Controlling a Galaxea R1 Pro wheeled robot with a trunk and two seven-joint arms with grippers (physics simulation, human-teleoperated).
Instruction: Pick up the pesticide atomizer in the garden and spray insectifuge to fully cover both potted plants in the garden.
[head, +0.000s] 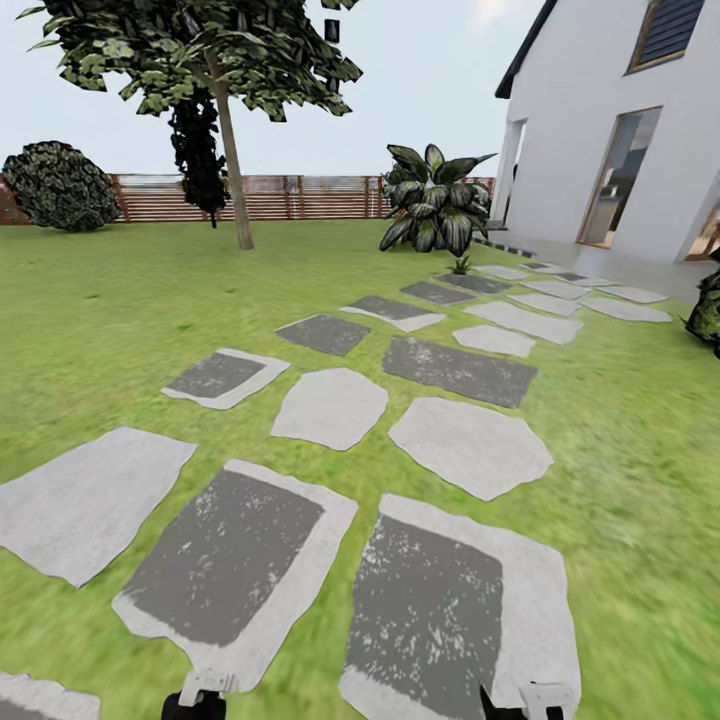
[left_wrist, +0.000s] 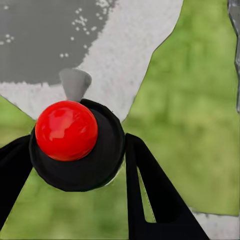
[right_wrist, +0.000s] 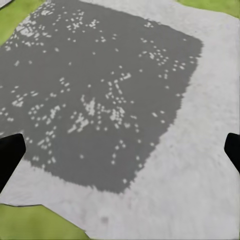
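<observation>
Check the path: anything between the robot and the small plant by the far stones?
Nothing visible. Only flat stepping stones and lawn lie between the left gripper, closed on the pesticide atomizer, and the small plant; the big shrub stands behind it.

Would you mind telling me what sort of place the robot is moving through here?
It looks like a house's back garden: a green lawn crossed by a path of grey and white stepping stones, a brown slatted fence with a tree before it, and a white house at the right.
</observation>
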